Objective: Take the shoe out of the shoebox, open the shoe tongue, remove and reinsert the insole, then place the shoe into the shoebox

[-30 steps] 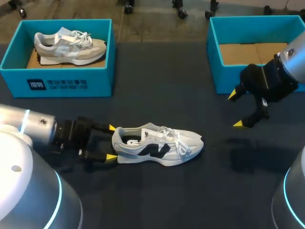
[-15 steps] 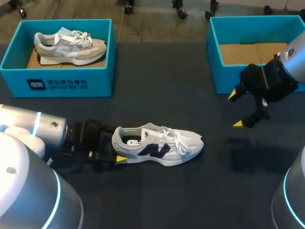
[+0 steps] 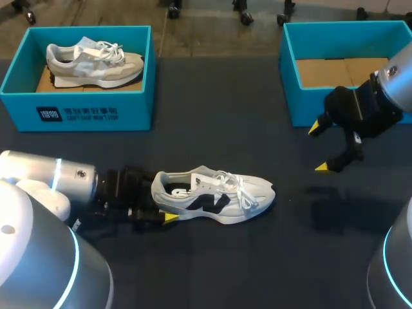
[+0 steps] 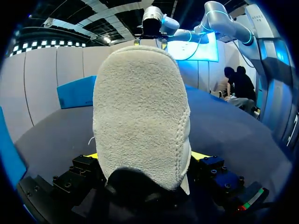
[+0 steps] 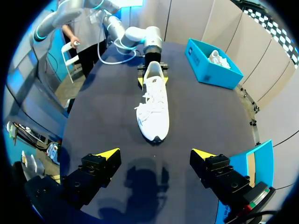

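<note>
A white sneaker with black side marks (image 3: 215,196) lies on its sole on the dark table, toe to the right. My left gripper (image 3: 161,198) is at its heel, open, with one finger on each side. In the left wrist view the fuzzy heel (image 4: 140,112) fills the space between the yellow fingertips (image 4: 200,155), and no squeeze shows. My right gripper (image 3: 317,147) hangs open above the table, beside the empty right shoebox (image 3: 309,111). From the right wrist the sneaker (image 5: 155,105) lies ahead of the open right gripper (image 5: 155,153), with the left gripper (image 5: 152,70) at its far end.
A second teal shoebox (image 3: 84,112) at the back left holds a grey sneaker (image 3: 96,63); it shows in the right wrist view as a box (image 5: 212,70) beyond the shoe. The empty box's cardboard floor (image 3: 341,71) is bare.
My left gripper has slid right along the table until its fingers flank the sneaker's heel. The sneaker and my right arm have not moved.
</note>
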`<action>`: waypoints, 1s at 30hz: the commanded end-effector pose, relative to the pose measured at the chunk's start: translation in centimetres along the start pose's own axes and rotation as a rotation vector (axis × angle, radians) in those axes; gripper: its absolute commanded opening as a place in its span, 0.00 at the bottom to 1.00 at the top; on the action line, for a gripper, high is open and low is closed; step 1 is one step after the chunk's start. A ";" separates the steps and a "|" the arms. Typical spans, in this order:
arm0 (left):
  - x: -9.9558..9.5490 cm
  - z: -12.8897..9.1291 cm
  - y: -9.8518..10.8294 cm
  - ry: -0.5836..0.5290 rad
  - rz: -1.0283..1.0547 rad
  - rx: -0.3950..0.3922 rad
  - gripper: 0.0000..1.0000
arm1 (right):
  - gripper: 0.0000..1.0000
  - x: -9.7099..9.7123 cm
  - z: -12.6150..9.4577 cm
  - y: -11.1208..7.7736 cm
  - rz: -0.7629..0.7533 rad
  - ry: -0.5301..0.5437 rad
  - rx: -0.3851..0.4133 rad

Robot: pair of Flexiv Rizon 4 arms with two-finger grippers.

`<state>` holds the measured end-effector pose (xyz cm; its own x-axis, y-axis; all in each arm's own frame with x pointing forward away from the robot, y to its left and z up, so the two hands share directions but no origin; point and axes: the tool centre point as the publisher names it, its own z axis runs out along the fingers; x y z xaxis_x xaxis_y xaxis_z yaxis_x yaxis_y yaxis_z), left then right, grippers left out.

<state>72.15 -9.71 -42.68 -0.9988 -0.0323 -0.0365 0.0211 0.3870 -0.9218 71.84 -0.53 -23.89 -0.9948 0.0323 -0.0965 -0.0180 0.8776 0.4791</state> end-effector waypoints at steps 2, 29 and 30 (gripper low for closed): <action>0.0 0.7 -0.3 0.005 0.001 0.000 0.90 | 1.00 0.1 0.0 0.0 0.000 -0.002 0.002; 0.4 0.7 -0.4 0.010 -0.011 -0.012 0.00 | 1.00 0.1 0.0 0.0 0.000 -0.002 0.002; 0.4 0.7 -0.4 0.010 -0.011 -0.012 0.00 | 1.00 0.1 0.0 0.0 0.000 -0.002 0.002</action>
<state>71.96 -10.41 -42.53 -0.9995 -0.0249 -0.0203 0.0088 0.3963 -0.9181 71.84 -0.53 -23.89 -0.9948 0.0323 -0.0965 -0.0180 0.8776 0.4791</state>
